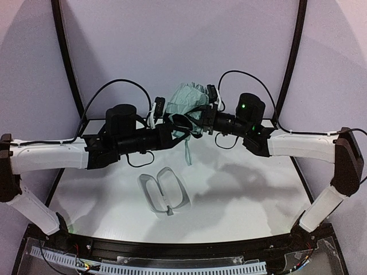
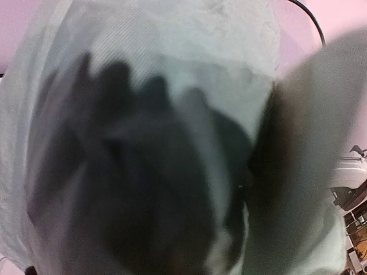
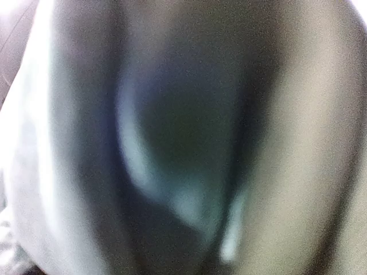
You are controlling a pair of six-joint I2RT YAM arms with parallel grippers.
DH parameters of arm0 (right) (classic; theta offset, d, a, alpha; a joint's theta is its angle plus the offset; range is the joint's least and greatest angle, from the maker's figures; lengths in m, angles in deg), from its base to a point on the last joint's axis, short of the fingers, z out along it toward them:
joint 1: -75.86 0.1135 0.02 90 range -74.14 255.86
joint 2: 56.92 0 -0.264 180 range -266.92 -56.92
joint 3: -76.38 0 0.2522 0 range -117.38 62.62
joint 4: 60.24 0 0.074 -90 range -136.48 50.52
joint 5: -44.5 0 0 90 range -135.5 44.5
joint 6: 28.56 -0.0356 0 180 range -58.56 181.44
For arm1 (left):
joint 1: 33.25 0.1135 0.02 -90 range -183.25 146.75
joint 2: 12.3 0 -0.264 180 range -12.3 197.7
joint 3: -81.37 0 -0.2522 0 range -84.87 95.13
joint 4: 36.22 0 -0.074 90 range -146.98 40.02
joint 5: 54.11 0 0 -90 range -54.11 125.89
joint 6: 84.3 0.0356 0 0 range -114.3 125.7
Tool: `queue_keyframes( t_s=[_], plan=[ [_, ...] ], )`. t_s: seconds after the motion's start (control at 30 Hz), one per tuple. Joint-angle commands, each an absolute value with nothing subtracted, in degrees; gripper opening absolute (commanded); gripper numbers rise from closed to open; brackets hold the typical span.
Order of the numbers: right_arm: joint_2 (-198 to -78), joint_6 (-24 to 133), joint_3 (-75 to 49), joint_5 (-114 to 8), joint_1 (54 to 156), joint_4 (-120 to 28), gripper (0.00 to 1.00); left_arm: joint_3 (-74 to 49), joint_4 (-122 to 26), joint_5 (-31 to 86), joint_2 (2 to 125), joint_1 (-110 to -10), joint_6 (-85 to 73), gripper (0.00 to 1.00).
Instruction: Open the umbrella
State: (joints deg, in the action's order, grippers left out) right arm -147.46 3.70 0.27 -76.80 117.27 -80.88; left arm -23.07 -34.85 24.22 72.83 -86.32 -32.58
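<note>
Umbrella (image 1: pixel 186 100) is held clear of the table (image 1: pixel 246 200), bunched and unopened between the two arms, with its strap (image 1: pixel 187 152) hanging below. The left gripper (image 1: pixel 175 130) is clamped on its lower end. The right gripper (image 1: pixel 202 123) is buried in fabric, so its jaw state cannot be determined. The hard case (image 1: pixel 166 192) lies open on the table, shells side by side, with the umbrella outside it, well apart.

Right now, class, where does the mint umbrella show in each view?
Top external: the umbrella is bunched at upper centre, beyond the open case.
Left wrist: it fills nearly the whole frame, close up.
Right wrist: it fills the frame, heavily blurred.
Shared landmark: its pale mint fabric beside black lining.
</note>
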Motion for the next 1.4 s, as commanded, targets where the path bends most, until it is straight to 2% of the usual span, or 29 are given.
queue_keyframes(
  t_s=[0.0,0.13,0.4,0.63,0.87,1.1,1.23,1.37],
  plan=[
    [-148.0,1.3,-1.9,-77.3,118.2,-88.9,0.0,-23.0,-38.2,16.4,71.9,-88.4,-31.2,0.12],
    [-147.4,1.4,-1.9,-78.6,118.3,-87.8,0.0,-24.4,-38.7,16.8,70.7,-88.4,-31.3,0.33],
    [-146.5,1.3,-2.0,-80.8,118.4,-86.4,0.0,-25.4,-37.1,15.8,69.6,-88.4,-31.5,0.51],
    [-145.6,2.2,-1.3,-81.1,118.3,-85.4,0.0,-25.2,-37.5,18.5,69.4,-88.4,-31.4,0.53],
    [-145.1,2.1,-0.6,-81.0,118.4,-85.7,0.0,-26.8,-38.3,27.5,65.6,-88.3,-31.1,0.54],
    [-145.8,0.9,-0.6,-81.2,118.6,-87.1,0.0,-26.8,-36.9,27.9,65.4,-88.3,-32.1,0.5],
    [-146.0,0.2,-0.6,-80.9,118.6,-87.9,0.0,-25.8,-36.7,26.6,66.8,-88.3,-32.4,0.42],
    [-145.9,0.2,-0.6,-81.2,118.6,-88.0,0.0,-25.4,-36.9,26.2,67.8,-88.3,-33.0,0.28]
  ],
)
